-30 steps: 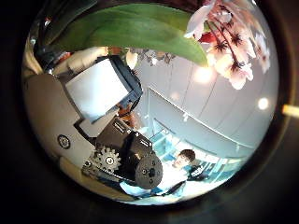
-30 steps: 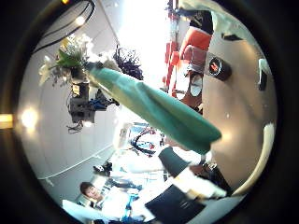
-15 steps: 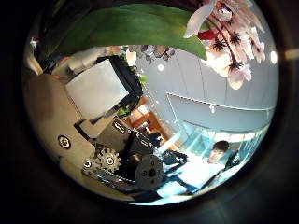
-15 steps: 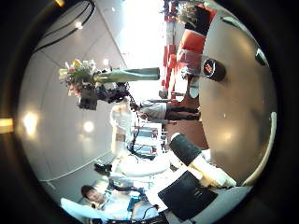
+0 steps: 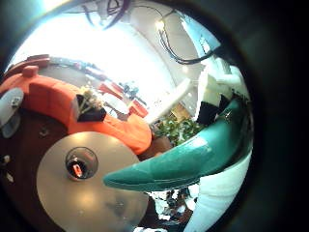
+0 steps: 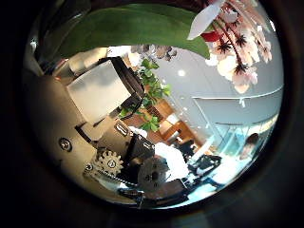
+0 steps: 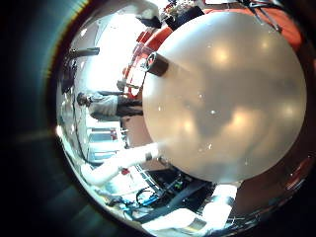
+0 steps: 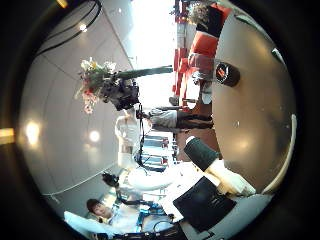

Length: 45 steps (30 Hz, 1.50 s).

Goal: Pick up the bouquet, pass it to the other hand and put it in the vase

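Still bouquet [image 8: 105,78] in left robot hand [image 8: 125,95].

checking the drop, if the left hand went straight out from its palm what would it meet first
Most likely the round table below it, near the vase standing there. The left hand holds the bouquet by its green wrap, and that wrap lies across the palm's line first. Depth is unclear.

Round pale table [image 7: 232,99] takes up most of the scene, with orange seating [image 5: 68,92] curving right behind it. Above the table there's a light ceiling with small round lamps [image 8: 92,135].
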### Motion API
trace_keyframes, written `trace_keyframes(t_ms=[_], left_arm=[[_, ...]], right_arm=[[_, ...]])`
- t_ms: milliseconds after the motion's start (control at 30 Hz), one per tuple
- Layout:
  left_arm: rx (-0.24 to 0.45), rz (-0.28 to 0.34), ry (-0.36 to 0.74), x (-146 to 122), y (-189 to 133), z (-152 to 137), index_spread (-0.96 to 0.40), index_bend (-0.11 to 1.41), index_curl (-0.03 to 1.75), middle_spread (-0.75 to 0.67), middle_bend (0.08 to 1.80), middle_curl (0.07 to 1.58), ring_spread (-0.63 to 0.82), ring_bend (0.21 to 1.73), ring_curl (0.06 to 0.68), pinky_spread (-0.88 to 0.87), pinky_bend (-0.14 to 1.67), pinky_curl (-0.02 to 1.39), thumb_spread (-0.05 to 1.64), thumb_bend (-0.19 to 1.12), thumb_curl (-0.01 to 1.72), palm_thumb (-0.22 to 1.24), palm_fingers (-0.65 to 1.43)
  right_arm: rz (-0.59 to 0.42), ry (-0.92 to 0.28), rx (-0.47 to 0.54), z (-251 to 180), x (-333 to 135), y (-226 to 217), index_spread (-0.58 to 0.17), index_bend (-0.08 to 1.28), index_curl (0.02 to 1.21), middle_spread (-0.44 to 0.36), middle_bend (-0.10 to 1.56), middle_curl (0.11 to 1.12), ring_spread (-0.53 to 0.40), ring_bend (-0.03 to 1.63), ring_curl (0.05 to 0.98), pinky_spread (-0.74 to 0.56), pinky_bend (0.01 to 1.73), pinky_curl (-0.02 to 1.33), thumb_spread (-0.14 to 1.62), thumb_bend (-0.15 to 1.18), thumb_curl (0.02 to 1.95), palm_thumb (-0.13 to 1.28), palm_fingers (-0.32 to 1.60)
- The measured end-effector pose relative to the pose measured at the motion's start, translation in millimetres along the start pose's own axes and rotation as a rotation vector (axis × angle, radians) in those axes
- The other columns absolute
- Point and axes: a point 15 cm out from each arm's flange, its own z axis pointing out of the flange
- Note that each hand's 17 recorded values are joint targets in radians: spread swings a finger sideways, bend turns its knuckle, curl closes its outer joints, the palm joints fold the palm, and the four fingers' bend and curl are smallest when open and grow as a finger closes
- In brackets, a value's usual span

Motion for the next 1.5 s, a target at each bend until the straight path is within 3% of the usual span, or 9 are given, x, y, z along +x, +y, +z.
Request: trace_keyframes(t_ms=[567, 1200, 1367, 1467, 1500], left_arm=[[0.06, 0.016, -0.067, -42.4, -4.2, 12.5, -0.79, 0.5, 1.39, -0.6, 1.01, 1.09, -0.41, 1.49, 0.54, -0.59, 1.22, 0.87, 1.11, 0.05, 0.94, 1.07, 1.07], [0.054, -0.017, -0.09, -89.7, 20.4, 37.7, -0.78, 0.46, 1.43, -0.61, 0.99, 1.11, -0.41, 1.49, 0.542, -0.6, 1.2, 0.88, 1.1, 0.0, 0.94, 1.06, 1.07], [0.036, -0.035, -0.091, -110.6, 36.1, 45.0, -0.77, 0.37, 1.43, -0.6, 0.96, 1.1, -0.42, 1.43, 0.522, -0.61, 1.17, 0.84, 0.99, -0.06, 0.84, 0.9, 1.05], [0.02, -0.07, -0.082, -124.3, 47.6, 50.6, -0.75, 0.31, 1.4, -0.6, 0.94, 1.07, -0.45, 1.31, 0.502, -0.62, 1.04, 0.8, 0.96, -0.09, 0.74, 0.68, 0.79], [0.011, -0.086, -0.077, -129.1, 53.4, 53.4, -0.74, 0.3, 1.38, -0.59, 0.94, 1.06, -0.45, 1.24, 0.497, -0.6, 0.94, 0.78, 0.95, -0.1, 0.7, 0.59, 0.59]], right_arm=[[0.005, 0.011, 0.012, -0.8, 5.7, -4.6, -0.289, 0.16, 0.3, 0.028, 0.25, 0.35, 0.135, 0.55, 0.231, 0.41, 0.58, 0.34, 0.95, -0.03, 0.5, 0.72, 0.14], [0.005, 0.001, 0.005, 1.1, 12.1, -4.8, -0.28, 0.16, 0.29, -0.024, 0.23, 0.35, 0.104, 0.54, 0.222, 0.41, 0.53, 0.3, 0.94, -0.03, 0.5, 0.72, 0.2], [0.006, -0.001, 0.004, 1.5, 13.1, -4.8, -0.282, 0.17, 0.29, -0.008, 0.23, 0.35, 0.102, 0.54, 0.221, 0.41, 0.52, 0.29, 0.94, -0.03, 0.5, 0.72, 0.21], [0.005, 0.001, 0.003, 1.5, 13.4, -4.5, -0.282, 0.17, 0.3, -0.01, 0.22, 0.35, 0.102, 0.53, 0.22, 0.41, 0.52, 0.29, 0.94, -0.03, 0.5, 0.72, 0.22], [0.004, 0.003, 0.001, 1.4, 13.6, -4.0, -0.282, 0.16, 0.3, -0.006, 0.22, 0.35, 0.101, 0.53, 0.219, 0.41, 0.52, 0.28, 0.94, -0.03, 0.5, 0.72, 0.22]])
